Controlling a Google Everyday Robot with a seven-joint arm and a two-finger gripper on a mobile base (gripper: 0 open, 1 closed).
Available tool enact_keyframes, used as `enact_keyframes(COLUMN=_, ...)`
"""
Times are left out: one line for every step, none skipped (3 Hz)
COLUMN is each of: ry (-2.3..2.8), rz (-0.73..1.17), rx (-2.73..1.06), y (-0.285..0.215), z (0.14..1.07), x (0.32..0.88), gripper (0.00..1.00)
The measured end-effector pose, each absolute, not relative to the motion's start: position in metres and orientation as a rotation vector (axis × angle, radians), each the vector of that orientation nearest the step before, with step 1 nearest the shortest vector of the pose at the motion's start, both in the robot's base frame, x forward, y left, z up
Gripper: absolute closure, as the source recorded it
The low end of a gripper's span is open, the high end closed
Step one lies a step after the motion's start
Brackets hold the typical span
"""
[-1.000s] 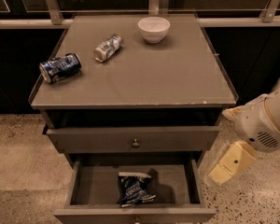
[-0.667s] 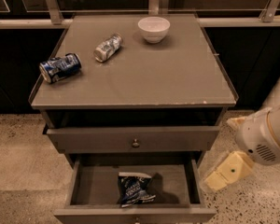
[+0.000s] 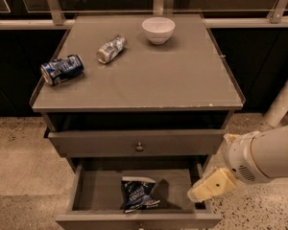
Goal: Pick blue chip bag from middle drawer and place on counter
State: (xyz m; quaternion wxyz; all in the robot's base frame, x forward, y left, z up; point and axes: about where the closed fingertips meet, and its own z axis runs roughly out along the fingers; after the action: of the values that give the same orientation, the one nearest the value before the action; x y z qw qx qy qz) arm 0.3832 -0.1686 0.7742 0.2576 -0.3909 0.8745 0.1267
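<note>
The blue chip bag [image 3: 138, 193] lies crumpled on the floor of the open middle drawer [image 3: 96, 191], near its front centre. The counter [image 3: 182, 75] is the grey-brown cabinet top above. My gripper [image 3: 209, 186] hangs at the drawer's right front corner, to the right of the bag and apart from it, on a white arm coming in from the right. It holds nothing that I can see.
On the counter lie a blue-and-white drink can [image 3: 62, 69] at the left, a silvery can [image 3: 111, 48] on its side, and a white bowl [image 3: 158, 29] at the back. The upper drawer with a dark knob [image 3: 139, 147] is closed. Speckled floor surrounds the cabinet.
My gripper and arm have moved down and left, from beside the cabinet toward the right front corner of the open drawer. The bag has not moved.
</note>
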Motion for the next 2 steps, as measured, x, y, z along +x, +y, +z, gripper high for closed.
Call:
enact_keyframes(ry=2.372, rz=0.344, rx=-1.060, y=-0.169, z=0.774, x=0.383, gripper=0.00)
enact_keyframes(ry=2.414, rz=0.441, rx=-0.980, y=-0.167, z=0.741, x=0.381, gripper=0.00)
